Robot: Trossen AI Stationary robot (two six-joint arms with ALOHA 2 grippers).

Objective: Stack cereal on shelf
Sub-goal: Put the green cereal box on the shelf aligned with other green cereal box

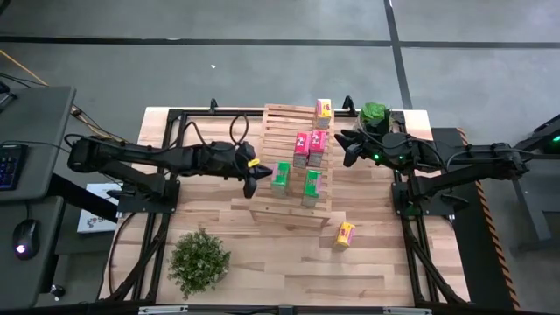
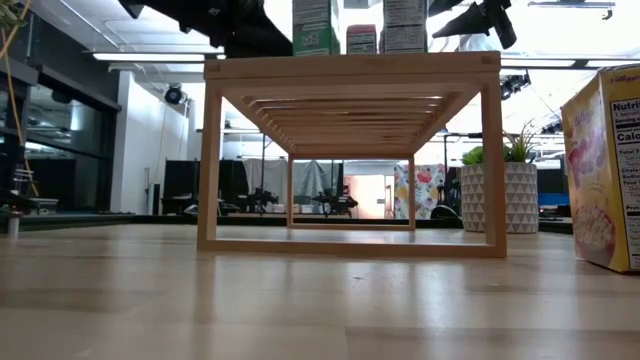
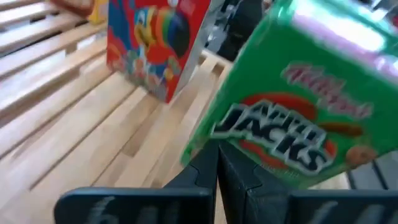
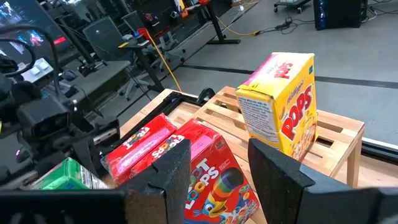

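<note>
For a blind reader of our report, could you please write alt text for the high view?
Seen from above, five small cereal boxes stand on a slatted wooden shelf in the table's middle, and a sixth, yellow box lies on the table beside it. The left hand, shut, is beside a green box; the right hand is open near the pink boxes.

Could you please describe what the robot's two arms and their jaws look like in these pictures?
Both are dark, slender, jointed arms with black cables looping alongside. The left gripper carries a small yellow marking near its wrist; the right gripper shows small green lights on its wrist housing. Each ends in two flat, matte black jaws.
</note>
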